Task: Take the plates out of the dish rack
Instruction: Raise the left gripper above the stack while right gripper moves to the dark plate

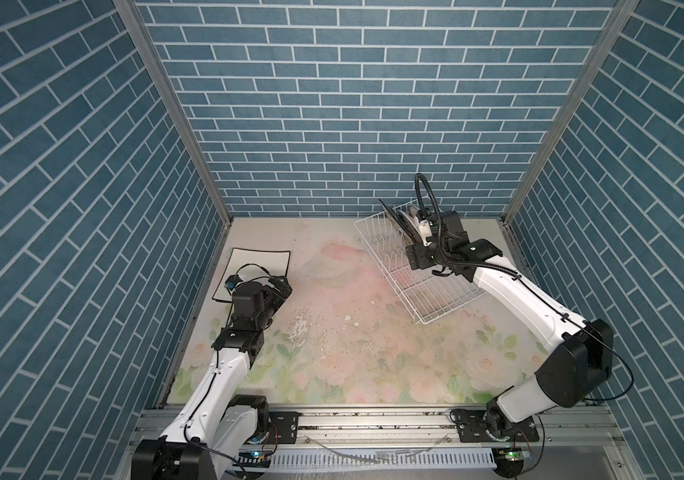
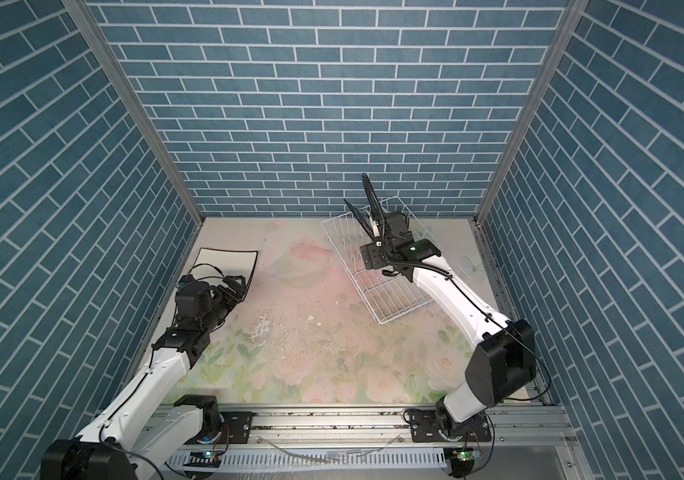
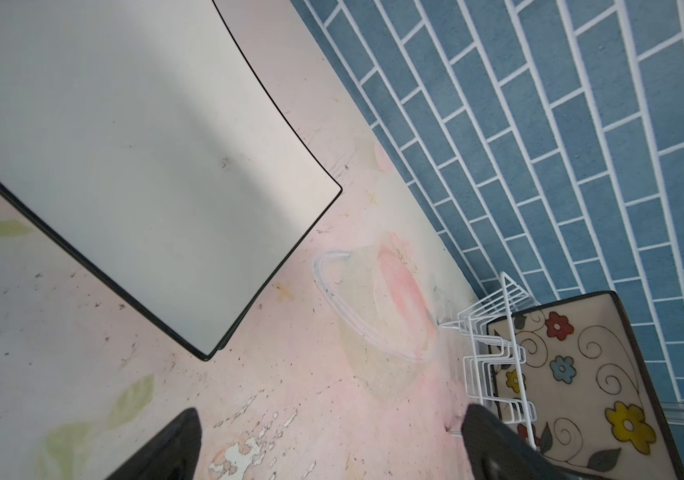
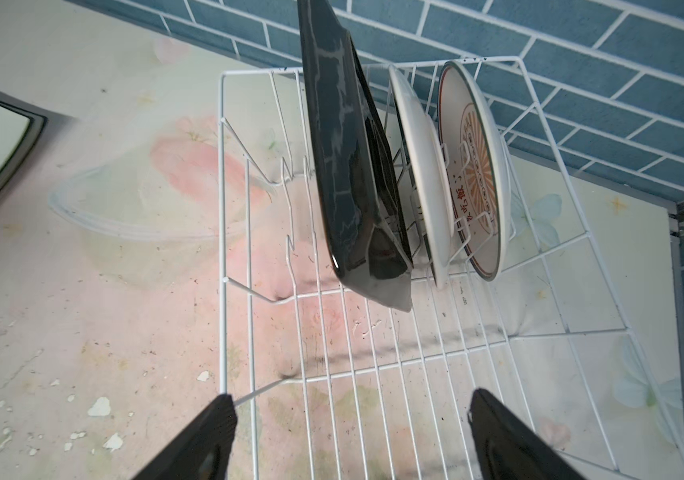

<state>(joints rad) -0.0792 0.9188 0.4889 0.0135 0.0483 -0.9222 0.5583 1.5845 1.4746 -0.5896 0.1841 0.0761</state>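
The white wire dish rack (image 1: 427, 299) sits askew near the far right corner of the counter (image 1: 332, 332). At its far end, plates stand on edge between the prongs: a black-backed square plate (image 4: 348, 166), a round white plate (image 4: 423, 174) and a sunburst plate (image 4: 477, 166). The right end effector (image 4: 350, 397) hangs over the rack, released and grasping nothing. A plain white square plate (image 1: 257, 262) lies flat by the counter's far left corner, partly under the left end effector (image 3: 332, 415), which is also released with nothing between its jaws.
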